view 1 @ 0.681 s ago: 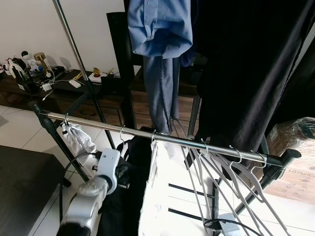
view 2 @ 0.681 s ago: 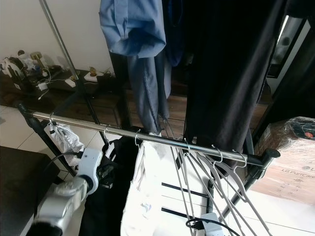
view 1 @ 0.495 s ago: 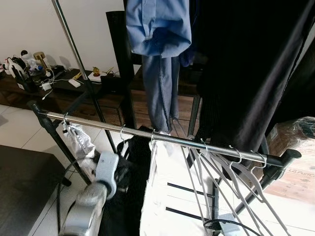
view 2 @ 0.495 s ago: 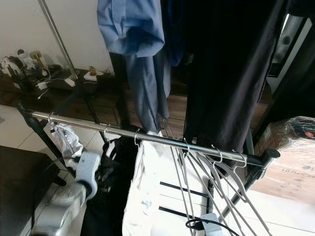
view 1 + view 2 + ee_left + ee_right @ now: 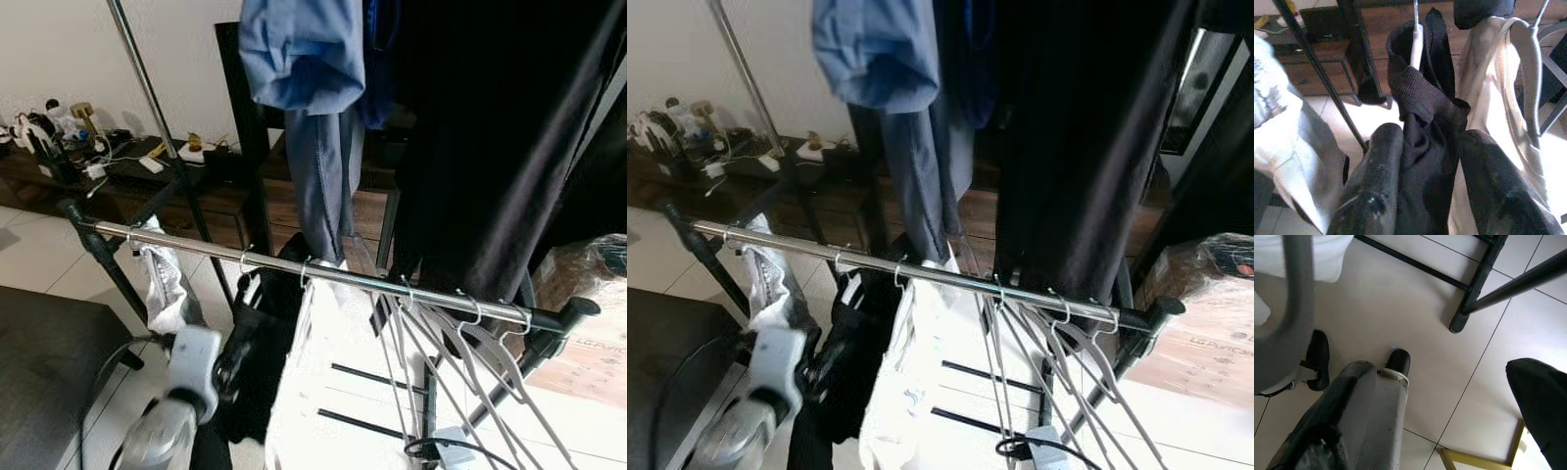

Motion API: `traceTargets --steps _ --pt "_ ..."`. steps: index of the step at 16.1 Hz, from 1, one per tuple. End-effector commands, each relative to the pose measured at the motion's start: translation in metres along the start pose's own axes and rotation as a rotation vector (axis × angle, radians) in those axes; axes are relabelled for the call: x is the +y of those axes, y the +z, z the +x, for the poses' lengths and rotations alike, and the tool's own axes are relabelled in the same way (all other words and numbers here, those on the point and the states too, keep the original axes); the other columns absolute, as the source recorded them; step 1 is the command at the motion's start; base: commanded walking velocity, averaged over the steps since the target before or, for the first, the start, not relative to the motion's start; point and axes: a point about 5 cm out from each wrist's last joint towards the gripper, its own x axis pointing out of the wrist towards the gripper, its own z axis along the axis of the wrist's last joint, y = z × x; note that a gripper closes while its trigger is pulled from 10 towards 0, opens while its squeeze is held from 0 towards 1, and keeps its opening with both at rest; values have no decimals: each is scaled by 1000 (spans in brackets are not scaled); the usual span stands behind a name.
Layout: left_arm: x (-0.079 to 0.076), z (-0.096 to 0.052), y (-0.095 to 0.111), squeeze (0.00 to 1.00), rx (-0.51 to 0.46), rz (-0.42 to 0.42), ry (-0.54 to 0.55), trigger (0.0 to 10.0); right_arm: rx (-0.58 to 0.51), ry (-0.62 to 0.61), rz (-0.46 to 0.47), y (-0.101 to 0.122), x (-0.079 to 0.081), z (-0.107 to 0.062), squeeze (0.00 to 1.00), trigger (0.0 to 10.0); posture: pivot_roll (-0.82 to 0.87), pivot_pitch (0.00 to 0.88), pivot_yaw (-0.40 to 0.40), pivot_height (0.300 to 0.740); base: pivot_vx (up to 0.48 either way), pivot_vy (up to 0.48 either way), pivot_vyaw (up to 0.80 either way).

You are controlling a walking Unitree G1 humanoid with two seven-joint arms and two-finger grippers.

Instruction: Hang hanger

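Far left, a cluttered desk (image 5: 59, 162) stands by the wall. Nearer, the left gripper (image 5: 1432, 161) has its fingers (image 5: 1376, 171) open either side of a black garment (image 5: 265, 362), whose hanger (image 5: 1416, 41) hooks over the rail (image 5: 323, 274). Right of it hangs a white shirt (image 5: 328, 392), then empty hangers (image 5: 460, 362). The right gripper (image 5: 1449, 416), fingers apart, points at the tiled floor (image 5: 1415, 313).

Three hung garments (image 5: 257, 362), one rail (image 5: 323, 275)
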Motion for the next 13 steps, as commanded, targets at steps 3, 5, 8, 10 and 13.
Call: traceTargets --steps 3,5,8,10,13 --pt "9 -24 -2 0 -54 -23 118 10000 12 4 22 -4 1 0 0 10000 -24 94 11 740 0 0 0" --pt "12 -28 -5 0 -31 4 139 10000 13 3 20 -4 0 0 0 10000 -21 100 11 740 0 0 0" --pt "9 -24 -1 0 -41 8 119 10000 20 0 -10 -4 0 0 0 10000 -25 102 14 740 0 0 0" --pt "2 -23 -3 0 -33 38 74 10000 24 -6 3 -5 0 0 0 10000 -27 103 16 740 0 0 453" --pt "-2 -25 -10 0 11 51 44 10000 77 -42 281 -15 4 0 0 10000 -25 106 16 740 0 0 0"
